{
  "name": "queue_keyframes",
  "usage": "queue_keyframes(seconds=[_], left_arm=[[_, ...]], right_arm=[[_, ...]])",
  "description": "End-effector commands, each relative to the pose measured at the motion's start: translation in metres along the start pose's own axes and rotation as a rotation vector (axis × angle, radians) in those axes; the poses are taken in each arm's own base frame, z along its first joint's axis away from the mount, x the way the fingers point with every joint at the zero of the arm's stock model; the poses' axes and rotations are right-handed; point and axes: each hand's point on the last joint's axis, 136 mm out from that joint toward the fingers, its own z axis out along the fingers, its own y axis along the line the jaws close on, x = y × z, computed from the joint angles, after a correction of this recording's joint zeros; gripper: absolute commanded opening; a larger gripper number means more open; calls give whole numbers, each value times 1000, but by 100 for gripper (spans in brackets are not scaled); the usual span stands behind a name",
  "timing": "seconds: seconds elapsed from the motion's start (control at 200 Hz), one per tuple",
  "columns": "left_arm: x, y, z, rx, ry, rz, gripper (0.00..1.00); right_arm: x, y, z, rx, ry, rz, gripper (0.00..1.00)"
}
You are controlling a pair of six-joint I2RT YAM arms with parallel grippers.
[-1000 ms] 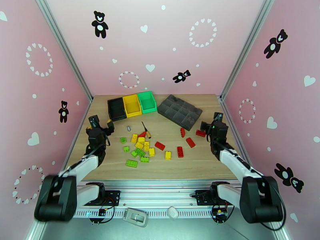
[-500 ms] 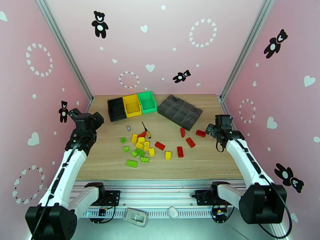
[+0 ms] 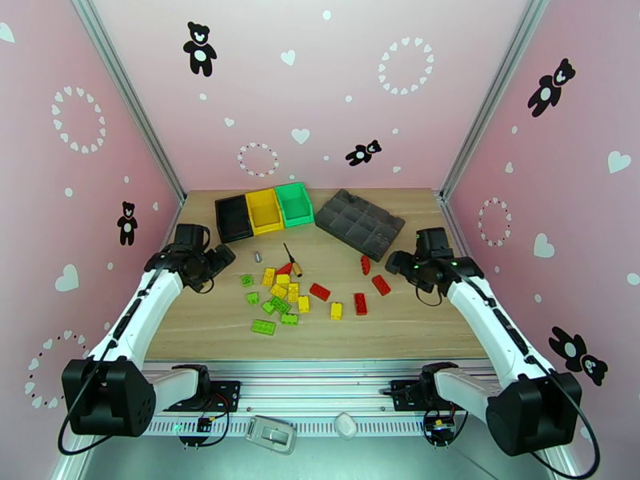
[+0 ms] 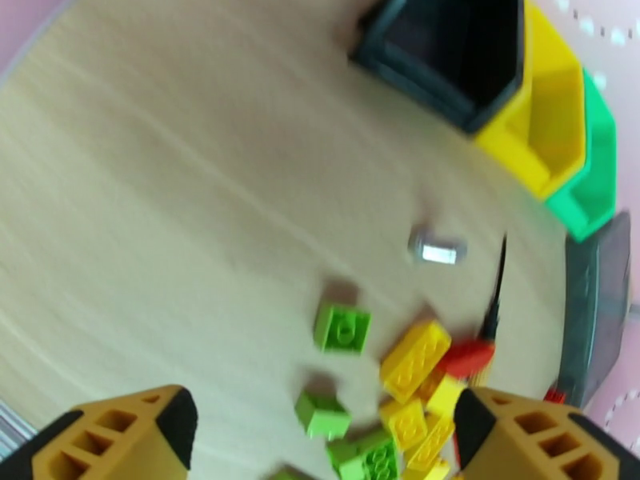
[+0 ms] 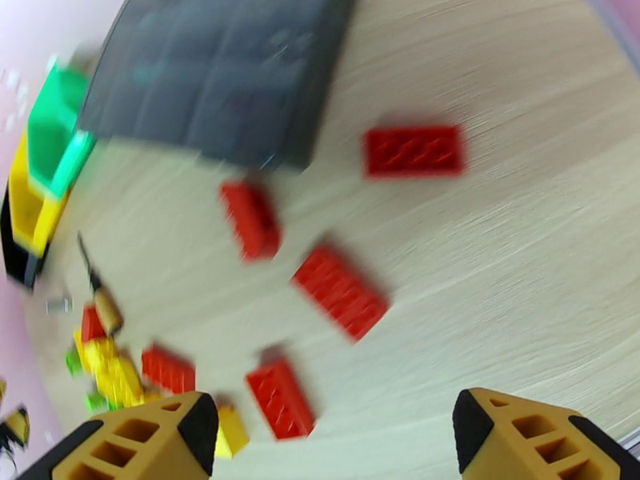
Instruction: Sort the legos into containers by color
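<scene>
1. Left pincer [image 3: 218, 255] hangs over the left side of the surface [image 3: 416, 330], near the black bin [image 3: 234, 218]. The left wrist view shows this pincer [image 4: 320, 430] with its orange fingers [image 4: 128, 434] spread wide and nothing between them.
2. Our right pincer [image 3: 398, 262] hovers on the right, just beside the near corner of the dark grey tray [image 3: 358, 222]. In its own wrist view the right pincer [image 5: 332, 434] is also wide apart and empty.
3. We see the legos [image 3: 282, 298] lying loose mid-surface, between the two pincers. They are small studded bricks in lime green, yellow and red.
4. Lime green pieces sit on the left and near side of the heap, such as one oblong green brick [image 3: 262, 326]. The left wrist view shows a square green one [image 4: 342, 328] lying alone.
5. Yellow bricks [image 3: 286, 291] bunch together in the heap's middle, touching one another. A single yellow brick [image 3: 336, 310] lies apart to the right.
6. Red bricks [image 3: 361, 303] scatter toward the right. In the blurred right wrist view, we make out several oblong red bricks [image 5: 341, 291], well apart.
7. We find the containers [image 3: 264, 211] at the far side, joined in a row: black, yellow, green, left to right.
8. A screwdriver [image 3: 291, 259] and a silver cylinder [image 3: 258, 256] lie between the containers and the heap.
</scene>
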Motion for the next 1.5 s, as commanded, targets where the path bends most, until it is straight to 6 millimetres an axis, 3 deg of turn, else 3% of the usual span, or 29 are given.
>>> queue_keyframes(seconds=[0.0,0.16,0.325,0.491,0.656,0.936,1.221,1.497], left_arm=[[37,10,8,-39,108,0,93],[65,11,22,-66,163,26,87],[77,11,37,-106,202,60,77],[69,13,53,-181,208,92,70],[55,3,71,-217,196,130,69],[34,-19,99,-255,209,186,65],[37,-16,122,-295,248,204,60],[34,-17,129,-313,256,219,46]], right_arm=[[16,18,4,5,68,-60,78],[45,54,29,28,168,-168,70],[73,114,50,30,222,-348,67],[90,166,62,34,240,-479,69],[100,199,67,-13,250,-525,69],[87,215,61,-53,189,-529,69],[78,225,57,-85,170,-535,70],[68,226,63,-101,173,-493,68]])
